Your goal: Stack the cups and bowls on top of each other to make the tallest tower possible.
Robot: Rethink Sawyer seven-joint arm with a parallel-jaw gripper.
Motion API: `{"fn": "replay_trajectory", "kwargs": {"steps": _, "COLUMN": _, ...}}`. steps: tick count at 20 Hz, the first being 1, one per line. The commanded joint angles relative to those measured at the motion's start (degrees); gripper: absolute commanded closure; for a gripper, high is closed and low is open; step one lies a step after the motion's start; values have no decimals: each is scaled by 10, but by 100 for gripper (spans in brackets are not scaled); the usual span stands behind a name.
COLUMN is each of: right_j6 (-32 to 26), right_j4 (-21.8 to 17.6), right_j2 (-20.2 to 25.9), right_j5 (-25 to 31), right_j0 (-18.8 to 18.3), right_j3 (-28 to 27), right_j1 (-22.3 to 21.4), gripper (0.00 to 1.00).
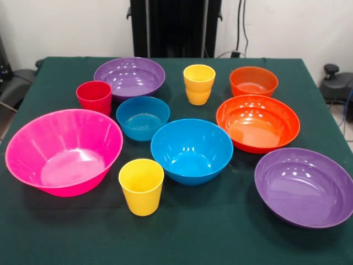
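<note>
Currently nothing is stacked into a tower except one pair of glossy yellow plastic cups (199, 84), nested one inside the other and standing upright near the far middle of the dark green cloth-covered table (231, 232). A single yellow plastic cup (142, 186) stands alone at the near side, just in front of the larger glossy blue plastic bowl (191, 150). Behind that sits the smaller blue bowl (143, 117), with the red-pink plastic cup (94, 97) to its left and the far purple round bowl (129, 77) behind both. The big pink plastic bowl (64, 150) rests at the left. On the right, the small orange bowl (253, 81) stands behind the wide orange bowl (257, 122), and the second wide purple bowl (304, 186) sits flat at the near right. All bowls lie open side up. The claw does not show, so its state cannot be told.
</note>
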Motion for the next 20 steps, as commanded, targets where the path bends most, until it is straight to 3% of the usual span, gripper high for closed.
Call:
{"fn": "replay_trajectory", "kwargs": {"steps": 1, "right_j6": 52, "right_j4": -4, "right_j2": 70, "right_j5": -136, "right_j0": -52, "right_j3": 27, "right_j1": 136, "gripper": 0}}
{"fn": "replay_trajectory", "kwargs": {"steps": 10, "right_j6": 32, "right_j4": -32, "right_j2": 120, "right_j5": -193, "right_j0": -109, "right_j3": 13, "right_j1": 202, "gripper": 0}}
{"fn": "replay_trajectory", "kwargs": {"steps": 20, "right_j6": 36, "right_j4": -54, "right_j2": 122, "right_j5": -215, "right_j0": -136, "right_j3": 7, "right_j1": 233, "gripper": 0}}
